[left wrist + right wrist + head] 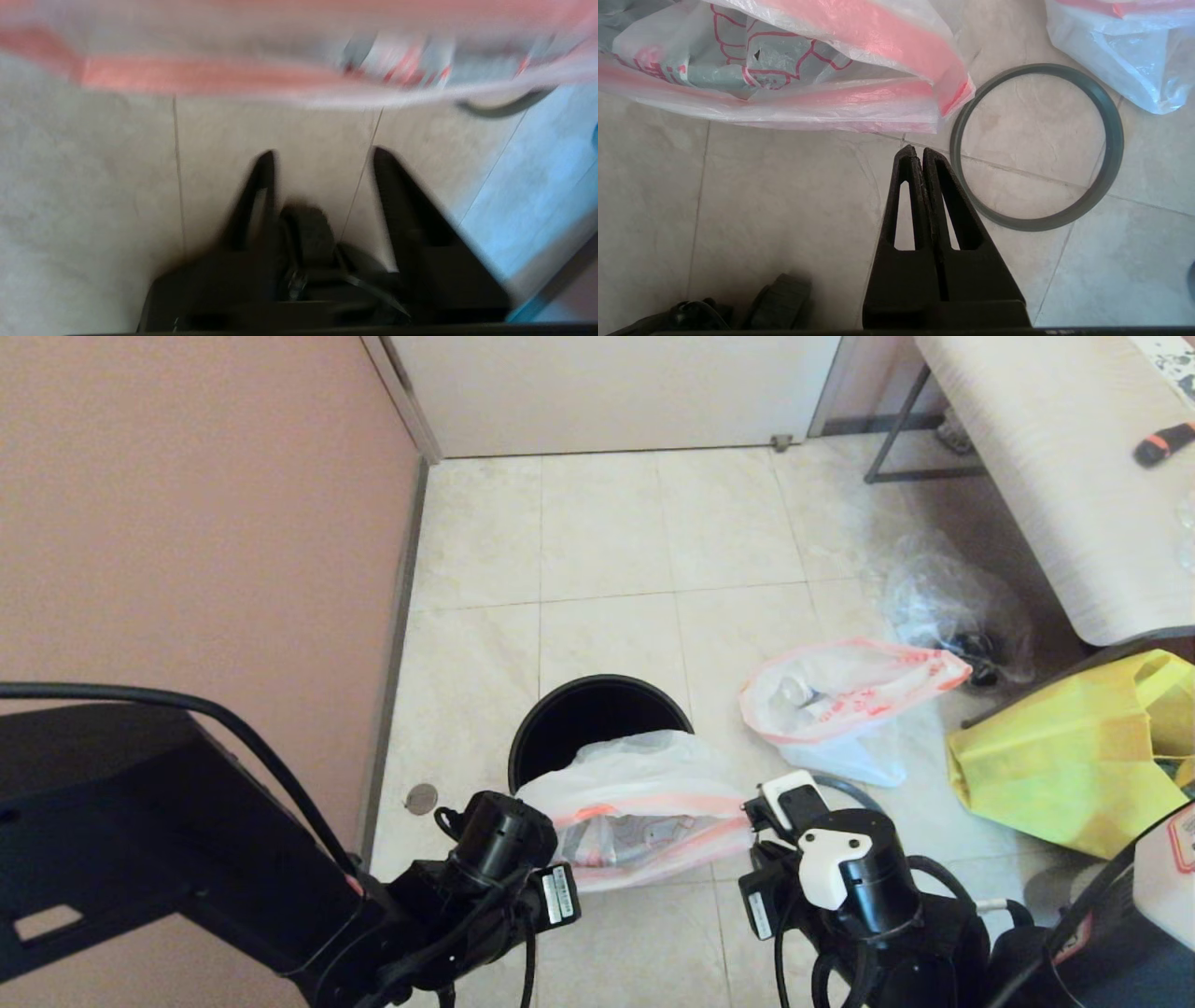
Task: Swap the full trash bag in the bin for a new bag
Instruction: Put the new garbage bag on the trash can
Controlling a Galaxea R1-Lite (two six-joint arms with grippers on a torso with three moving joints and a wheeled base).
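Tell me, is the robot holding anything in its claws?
No. The right claw is shut on nothing, the left claw is open and empty; both sit short of the new bag.

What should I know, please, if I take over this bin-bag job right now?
Left gripper: jaws open, empty, over the floor by the new bag.
Right gripper: jaws shut, empty, beside the rim ring lying on the floor.
Done: the full trash bag is out, on the floor right of the bin.
Left: the new bag only drapes the bin's near rim; spread it inside, probably refit the ring.
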